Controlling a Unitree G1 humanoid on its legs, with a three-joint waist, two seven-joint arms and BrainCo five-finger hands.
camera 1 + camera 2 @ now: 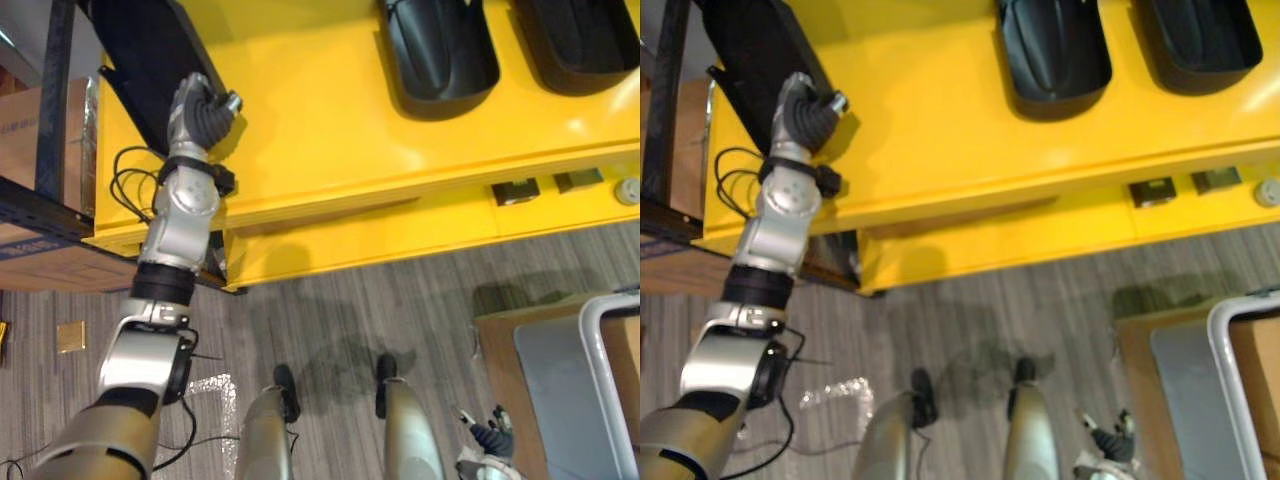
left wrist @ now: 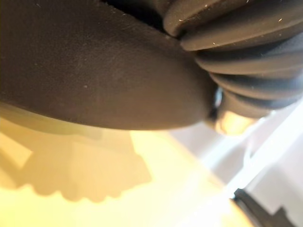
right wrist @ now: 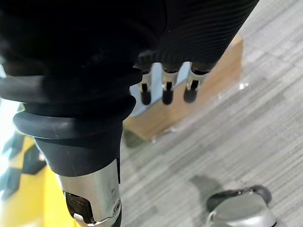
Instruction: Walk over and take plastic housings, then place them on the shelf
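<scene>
Cardboard box (image 1: 497, 360) on the grey carpet (image 1: 400, 290), right side — crumpled clear wrap (image 1: 210, 390) lies left.

Yellow table (image 1: 330, 130) with black housing (image 1: 440, 55), second housing (image 1: 580, 40) beside it, third housing (image 1: 140, 50) at its left end.

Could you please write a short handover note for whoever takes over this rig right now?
Left hand: arm stretched out, hand at a black housing above the left end of the yellow surface; its grip is hidden.
Right hand: low by the robot's side, open and empty, near a cardboard box.
A second housing and a third housing lie further right on that surface.
Done: left-end housing lifted.
Left: take the other housings and shelve them all.
</scene>
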